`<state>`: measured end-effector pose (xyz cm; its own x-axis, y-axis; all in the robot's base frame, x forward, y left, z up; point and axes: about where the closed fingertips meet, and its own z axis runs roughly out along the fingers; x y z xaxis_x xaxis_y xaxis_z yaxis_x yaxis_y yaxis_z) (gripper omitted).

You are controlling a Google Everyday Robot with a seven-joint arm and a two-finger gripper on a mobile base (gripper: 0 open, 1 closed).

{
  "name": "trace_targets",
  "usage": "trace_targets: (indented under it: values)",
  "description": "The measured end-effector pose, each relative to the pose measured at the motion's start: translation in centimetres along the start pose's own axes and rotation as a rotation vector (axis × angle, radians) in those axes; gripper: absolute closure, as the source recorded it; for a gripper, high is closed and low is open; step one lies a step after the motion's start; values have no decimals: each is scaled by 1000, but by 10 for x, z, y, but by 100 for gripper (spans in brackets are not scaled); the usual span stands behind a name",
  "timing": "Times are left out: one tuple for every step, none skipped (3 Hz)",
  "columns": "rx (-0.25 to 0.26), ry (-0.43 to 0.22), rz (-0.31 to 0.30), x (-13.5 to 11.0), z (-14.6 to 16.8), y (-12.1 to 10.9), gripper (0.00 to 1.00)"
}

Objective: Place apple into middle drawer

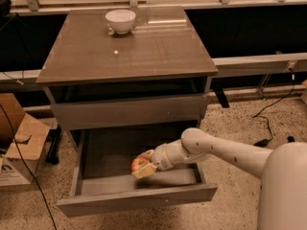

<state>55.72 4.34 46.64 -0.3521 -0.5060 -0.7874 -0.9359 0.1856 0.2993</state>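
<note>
The middle drawer [136,201] is pulled open below a matching closed drawer front [127,111]. The red apple [138,164] with yellowish patches is held just above the drawer's floor, near its middle. My gripper [144,166] reaches in from the right on a white arm [218,150] and is shut on the apple, with one cream finger under it and one above. The apple hangs inside the drawer's space, near the centre.
A white bowl [120,20] stands at the back of the cabinet top [129,49]. A cardboard box [17,138] sits on the floor to the left. Cables lie on the speckled floor at the left and right. My white base fills the lower right corner.
</note>
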Motion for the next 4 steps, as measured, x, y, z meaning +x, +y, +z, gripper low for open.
trace_targets:
  values:
    - [-18, -9, 2, 22, 12, 4, 84]
    - [-25, -21, -9, 44, 27, 1, 61]
    - [-18, -41, -15, 64, 37, -8, 38]
    - [27, -86, -54, 57, 26, -11, 6]
